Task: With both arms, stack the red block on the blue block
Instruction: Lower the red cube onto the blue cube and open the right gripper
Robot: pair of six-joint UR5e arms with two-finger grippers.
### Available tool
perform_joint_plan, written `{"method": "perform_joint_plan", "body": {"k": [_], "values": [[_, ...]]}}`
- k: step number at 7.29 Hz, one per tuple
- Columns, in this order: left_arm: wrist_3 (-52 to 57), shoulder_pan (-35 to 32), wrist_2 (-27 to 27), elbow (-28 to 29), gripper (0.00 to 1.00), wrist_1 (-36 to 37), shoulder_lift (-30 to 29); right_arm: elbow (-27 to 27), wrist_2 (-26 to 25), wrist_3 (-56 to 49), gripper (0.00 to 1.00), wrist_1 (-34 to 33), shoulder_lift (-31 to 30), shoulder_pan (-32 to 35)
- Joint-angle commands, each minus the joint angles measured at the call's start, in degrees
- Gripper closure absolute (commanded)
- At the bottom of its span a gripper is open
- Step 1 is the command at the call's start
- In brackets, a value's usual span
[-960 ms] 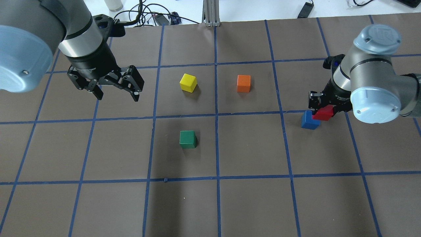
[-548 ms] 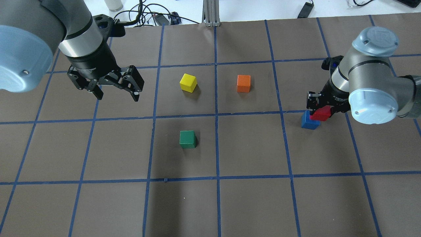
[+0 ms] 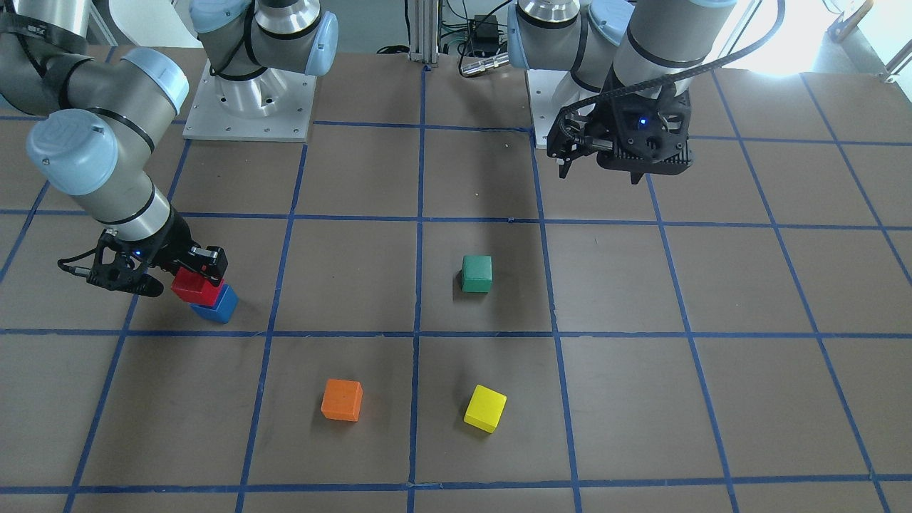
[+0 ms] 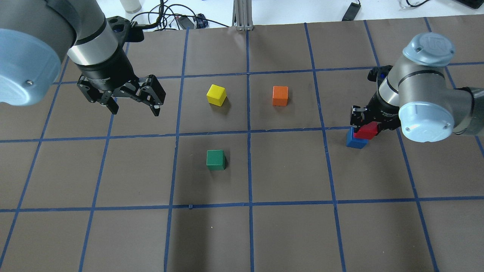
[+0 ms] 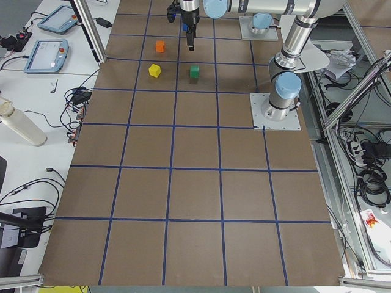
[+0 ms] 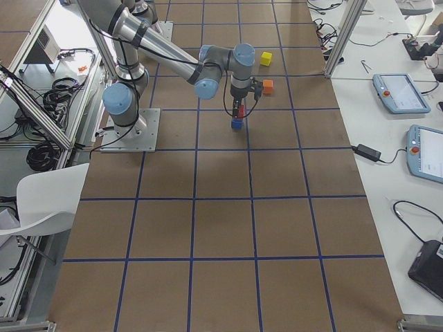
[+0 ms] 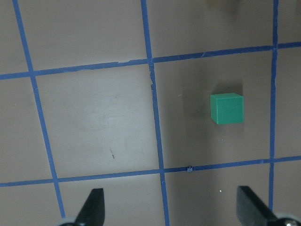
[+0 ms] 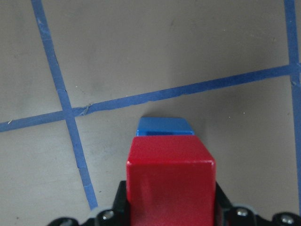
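My right gripper (image 4: 367, 127) is shut on the red block (image 4: 366, 131) and holds it over the blue block (image 4: 354, 142), covering most of its top. Whether the two touch I cannot tell. In the right wrist view the red block (image 8: 171, 179) fills the jaws and the blue block (image 8: 164, 126) peeks out beyond it. In the front view the red block (image 3: 192, 284) sits above the blue block (image 3: 218, 308). My left gripper (image 4: 134, 108) hangs open and empty above the table at the far left, away from both blocks.
A yellow block (image 4: 216, 94), an orange block (image 4: 280, 95) and a green block (image 4: 216, 159) lie apart around the table's middle. The green block also shows in the left wrist view (image 7: 226, 108). Cables (image 4: 170, 19) lie past the table's far edge.
My right gripper has moved slightly left with the red block, so the red block now covers more of the blue block. The left arm has not moved.
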Motion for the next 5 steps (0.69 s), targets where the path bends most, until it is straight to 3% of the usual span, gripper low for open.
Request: {"method": "perform_joint_plan", "body": {"k": [1, 3, 5], "values": [[0.0, 0.0, 0.0, 0.0, 0.0, 0.0, 0.1, 0.1, 0.0, 0.1, 0.83, -0.8, 0.7, 0.0], [0.0, 0.0, 0.0, 0.0, 0.0, 0.1, 0.1, 0.1, 0.1, 0.0, 0.75, -0.8, 0.8, 0.0], [0.0, 0.0, 0.0, 0.0, 0.0, 0.2, 0.0, 0.3, 0.0, 0.1, 0.49, -0.9, 1.5, 0.0]]}}
